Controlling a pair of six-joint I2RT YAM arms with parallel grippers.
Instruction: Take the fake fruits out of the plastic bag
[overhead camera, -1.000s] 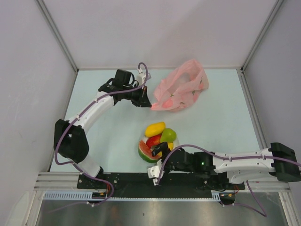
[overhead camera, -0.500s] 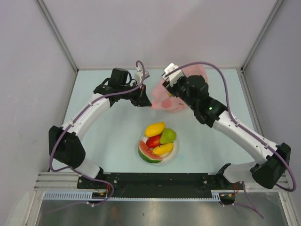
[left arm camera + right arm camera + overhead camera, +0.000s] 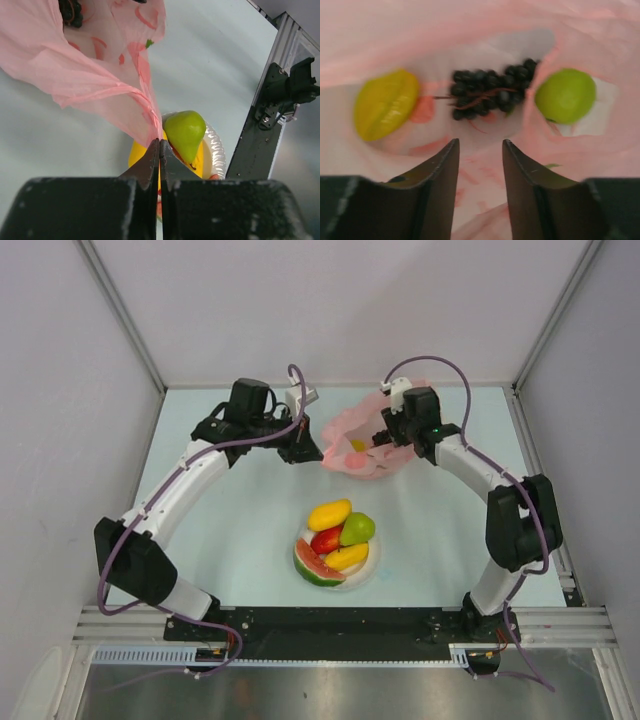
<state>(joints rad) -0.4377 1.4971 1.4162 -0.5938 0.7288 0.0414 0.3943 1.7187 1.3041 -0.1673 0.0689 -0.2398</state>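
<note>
L gripper point(image 3: 159, 145) pressed together, pinching the left edge of the pink bag point(image 3: 352, 430) at far centre of the table point(image 3: 230, 510). R gripper point(image 3: 480, 145) is in the bag mouth, jaws part-spread w/ nothing between them; tips maybe brushing the film, hard to tell. Inside the bag, in a row: yellow piece point(image 3: 385, 104), grape bunch point(image 3: 490, 89), green pear point(image 3: 565, 96). On the white plate point(image 3: 372, 562) nearer the bases: mango point(image 3: 329, 513), red mango point(image 3: 326, 539), 2nd pear point(image 3: 357, 528), watermelon slice point(image 3: 315, 565), yellow fruit point(image 3: 346, 557).
</note>
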